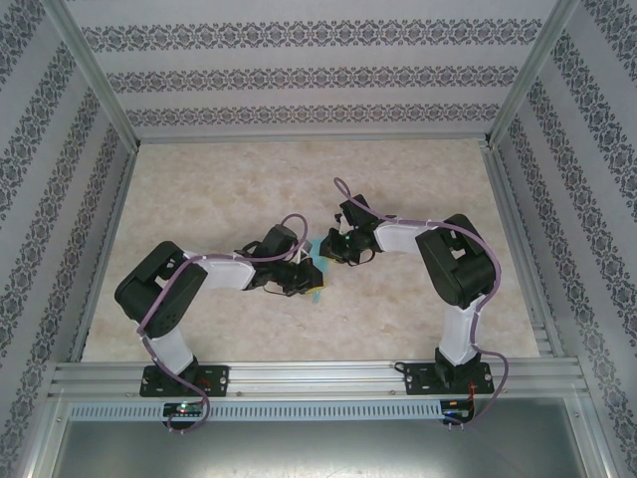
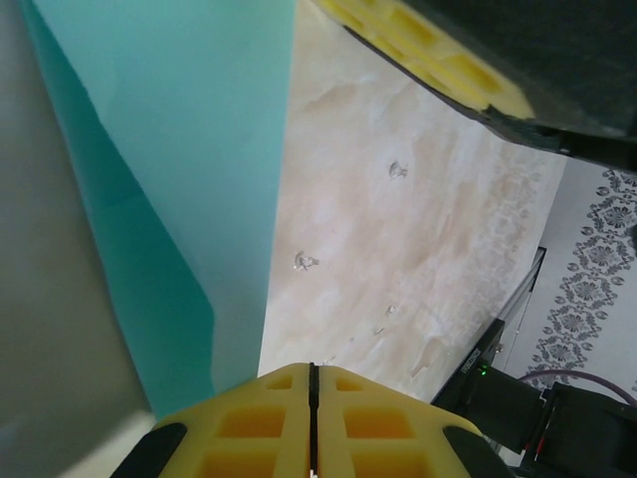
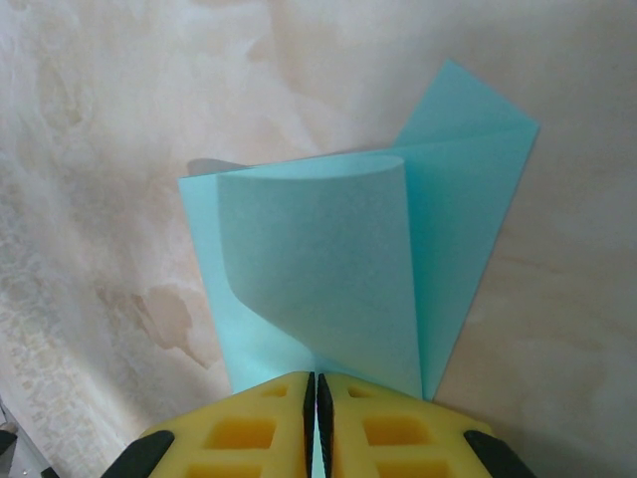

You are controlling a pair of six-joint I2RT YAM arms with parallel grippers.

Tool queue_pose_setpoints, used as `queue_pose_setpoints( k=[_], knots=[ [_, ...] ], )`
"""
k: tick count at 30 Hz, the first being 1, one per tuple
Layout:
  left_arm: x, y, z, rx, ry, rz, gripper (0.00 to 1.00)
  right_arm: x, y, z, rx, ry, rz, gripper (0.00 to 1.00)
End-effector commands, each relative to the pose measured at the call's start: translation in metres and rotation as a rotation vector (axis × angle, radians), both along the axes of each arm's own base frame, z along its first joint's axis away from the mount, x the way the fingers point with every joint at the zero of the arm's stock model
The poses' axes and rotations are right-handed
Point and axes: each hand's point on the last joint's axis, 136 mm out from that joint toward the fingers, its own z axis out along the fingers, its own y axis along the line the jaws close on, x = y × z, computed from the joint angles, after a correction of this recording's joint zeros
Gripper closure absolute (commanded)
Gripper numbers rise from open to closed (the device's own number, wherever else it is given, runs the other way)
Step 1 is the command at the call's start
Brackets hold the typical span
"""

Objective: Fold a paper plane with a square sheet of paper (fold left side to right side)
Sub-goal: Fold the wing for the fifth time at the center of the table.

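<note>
Right pincer [image 3: 317, 393]: pads slightly apart, with an edge of the paper [image 3: 328, 259] between them. From there the top layer rises and bends over itself in a soft roll, with no crease pressed in. A flatter layer lies under it on the table [image 3: 90, 149], and one corner pokes out beyond the roll.

Left pincer [image 2: 312, 388]: pads closed tight, only a thin dark seam between them. The paper runs along one side of it, its straight edge coming down to the pad's tip. I cannot tell whether that pad touches the sheet or whether anything is caught in the seam. Bare table lies past the tips, and a yellow pad [image 2: 428, 45] of my right pincer hangs over it.

From above, both pincers meet mid-table, left one at near left, right one at far right. The paper sits between and under them, with slivers of turquoise showing at the tips. Wallpapered walls [image 1: 318, 75] stand to the far side, left and right.
</note>
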Motion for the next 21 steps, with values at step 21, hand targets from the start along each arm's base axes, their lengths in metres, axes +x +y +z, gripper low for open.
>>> queue_pose_setpoints(
  k=[21],
  knots=[
    [-0.015, 0.012, -0.031, 0.086, 0.049, -0.01, 0.9, -0.023, -0.031, -0.039, -0.183, 0.111, -0.008, 0.86]
  ],
)
